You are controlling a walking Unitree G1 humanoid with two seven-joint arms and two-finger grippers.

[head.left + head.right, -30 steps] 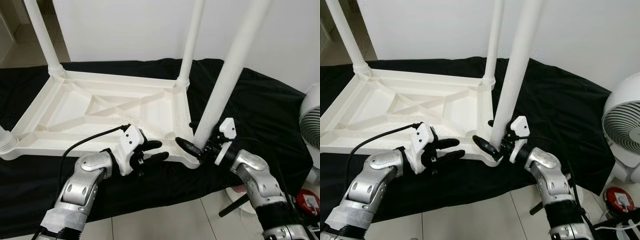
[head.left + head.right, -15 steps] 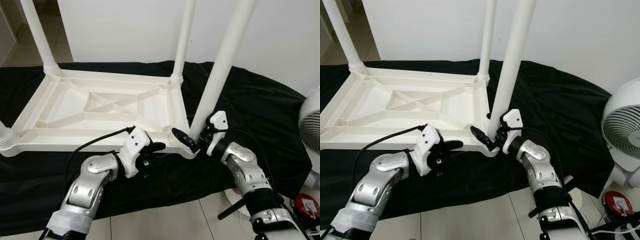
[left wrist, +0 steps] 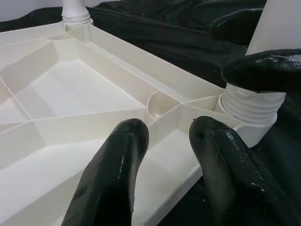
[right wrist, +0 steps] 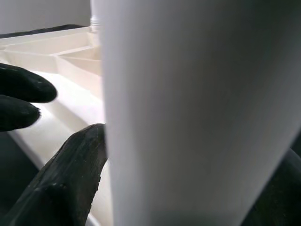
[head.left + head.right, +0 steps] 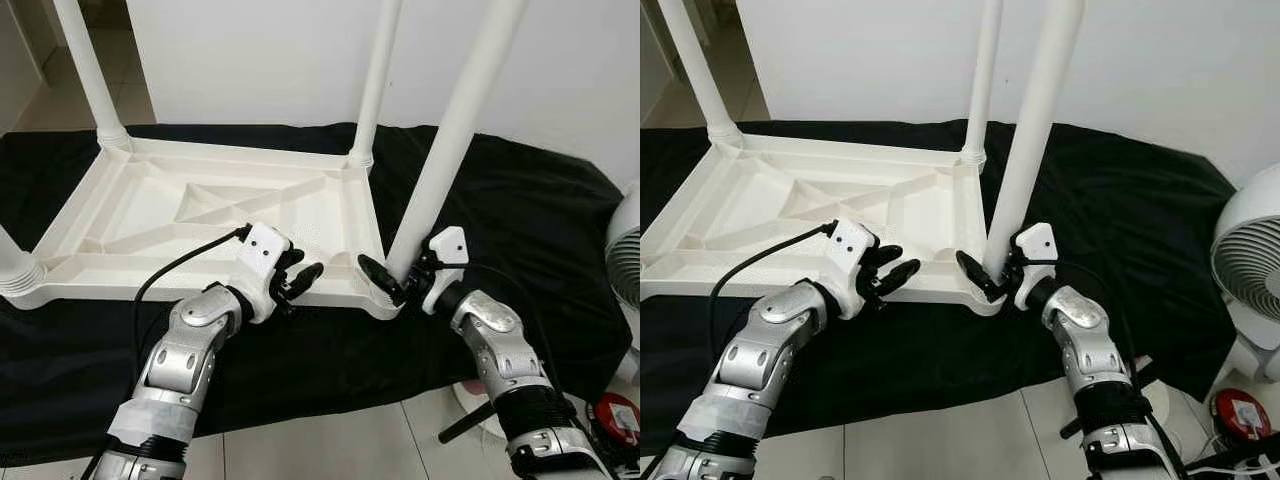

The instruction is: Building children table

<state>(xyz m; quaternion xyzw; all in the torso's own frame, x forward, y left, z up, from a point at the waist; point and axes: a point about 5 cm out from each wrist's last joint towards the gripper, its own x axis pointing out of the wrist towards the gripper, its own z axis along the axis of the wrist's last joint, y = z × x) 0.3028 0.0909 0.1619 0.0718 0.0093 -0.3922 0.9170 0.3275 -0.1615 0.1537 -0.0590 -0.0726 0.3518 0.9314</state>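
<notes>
A white plastic children's table (image 5: pixel 150 215) lies upside down on a black cloth, its legs pointing up. My right gripper (image 5: pixel 398 280) is shut on the near right leg (image 5: pixel 450 140) just above its threaded base at the table's corner; the right wrist view has this leg (image 4: pixel 188 108) between a finger (image 4: pixel 70 174) and the other finger's edge. My left gripper (image 5: pixel 298 277) is open at the table's near rim, a short way left of that corner. Its fingers (image 3: pixel 113 179) hover over the ribbed underside. Two legs (image 5: pixel 378 70) stand at the far corners, another (image 5: pixel 10 265) at the near left.
The black cloth (image 5: pixel 520 220) covers the low surface under the table and hangs over its front edge. A white fan (image 5: pixel 1250 270) stands on the tiled floor at the right, with a red object (image 5: pixel 1240 405) below it. A white wall is behind.
My left gripper has moved level over the rim, closer to the held corner. The right gripper keeps its hold on the leg. The camera shifted slightly.
</notes>
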